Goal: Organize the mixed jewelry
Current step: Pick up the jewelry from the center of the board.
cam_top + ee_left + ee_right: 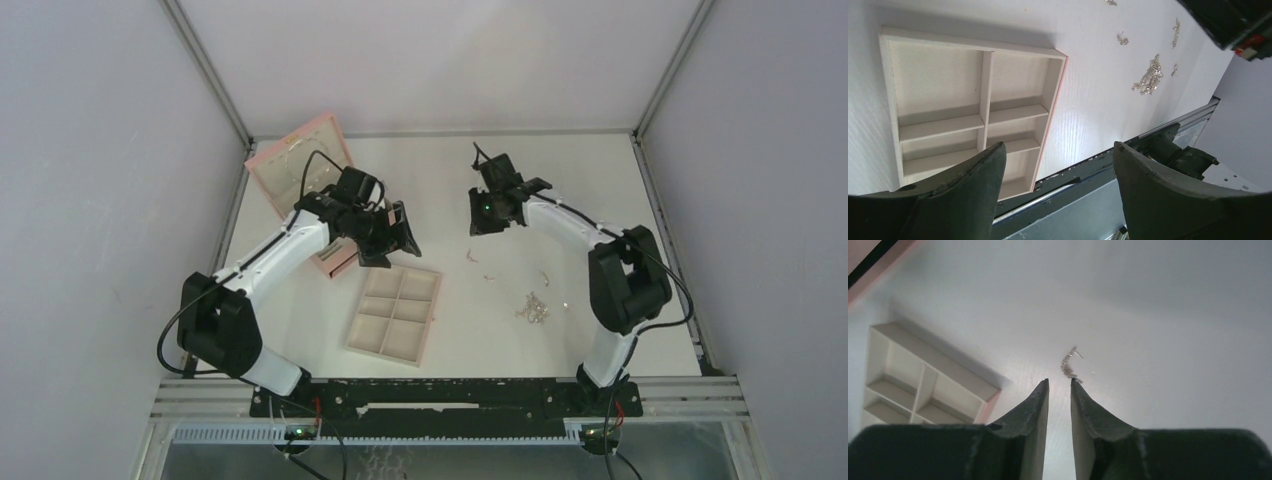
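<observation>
Silver chain cluster (1149, 76) sharp in left wrist view | left tool (1059, 146) wide | right tool (1059, 380) narrow (slim gap)

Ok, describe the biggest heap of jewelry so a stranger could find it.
Start at the beige six-compartment tray on the white table. To its right, beside the right arm, lies a tangled silver chain cluster. It is much bulkier than the tiny single pieces scattered near it.
</observation>
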Robot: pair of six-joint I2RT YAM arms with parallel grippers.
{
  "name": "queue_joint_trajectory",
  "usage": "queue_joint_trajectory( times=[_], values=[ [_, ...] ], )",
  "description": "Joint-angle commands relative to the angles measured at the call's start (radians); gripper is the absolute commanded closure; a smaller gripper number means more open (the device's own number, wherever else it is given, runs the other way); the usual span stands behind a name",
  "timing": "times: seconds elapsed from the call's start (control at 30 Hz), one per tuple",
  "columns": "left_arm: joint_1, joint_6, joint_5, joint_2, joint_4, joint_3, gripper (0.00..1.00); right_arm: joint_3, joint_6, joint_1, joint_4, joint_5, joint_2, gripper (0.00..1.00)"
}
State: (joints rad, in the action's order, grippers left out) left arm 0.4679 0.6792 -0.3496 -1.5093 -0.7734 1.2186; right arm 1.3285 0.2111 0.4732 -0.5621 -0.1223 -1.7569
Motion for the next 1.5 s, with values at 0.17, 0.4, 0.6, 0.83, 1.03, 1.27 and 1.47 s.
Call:
queue_joint_trajectory(
  times=[0.17,0.4,0.6,0.83,1.03,1.27,1.47],
  values=[
    [-0.002,-0.03,0.026,0.002,-0.002,0.028,0.17,-0.045,0.416,0.041,0.097,0.076,-0.054,0.79],
    [-0.002,-0.027,0.023,0.005,0.008,0.018,0.17,-0.046,0.503,0.062,0.099,0.167,-0.107,0.74],
    [-0.002,-0.023,0.012,-0.001,0.019,0.002,0.17,-0.037,0.512,0.062,0.1,0.191,-0.134,0.72],
    [-0.002,-0.016,0.008,0.0,0.029,-0.003,0.17,-0.017,0.498,0.059,0.102,0.182,-0.175,0.7],
    [-0.002,-0.013,0.006,-0.002,0.031,-0.008,0.17,0.013,0.479,0.071,0.089,0.188,-0.214,0.7],
    [-0.002,-0.009,-0.001,-0.004,0.036,-0.014,0.17,0.076,0.433,0.11,0.026,0.258,-0.264,0.71],
    [-0.002,-0.009,-0.002,-0.003,0.041,-0.02,0.17,0.097,0.387,0.147,-0.015,0.34,-0.266,0.71]
  ],
)
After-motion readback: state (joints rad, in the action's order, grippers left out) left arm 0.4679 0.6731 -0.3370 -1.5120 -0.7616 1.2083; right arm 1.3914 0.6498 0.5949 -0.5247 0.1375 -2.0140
